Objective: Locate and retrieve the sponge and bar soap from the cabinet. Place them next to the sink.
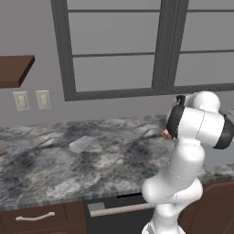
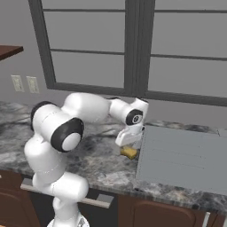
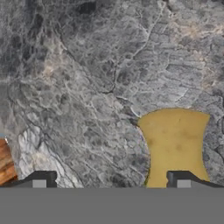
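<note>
Stone fills most of what you see from the hand camera: a dark, mottled grey counter (image 3: 87, 78) with pale veins running through it. On it lies the sponge (image 3: 176, 146), a dull yellow block with soft, pinched-in sides, flat against the stone. Your gripper (image 3: 111, 181) hangs just above it with the two dark finger tips spread wide apart; the right tip stands over the sponge's near edge and the left one over bare stone, so the jaws are released and hold nothing.

From the right base camera, you find the sponge (image 2: 130, 152) under the gripper (image 2: 128, 141), just beside the left edge of the sink (image 2: 186, 155), a smooth, pale grey rectangle set in the rough-looking counter (image 2: 97, 164). Above the counter stands a window (image 2: 133, 44) with a dark grey frame. At the far left, the reddish-brown board of the cabinet (image 1: 16, 68) juts from the wall.
</note>
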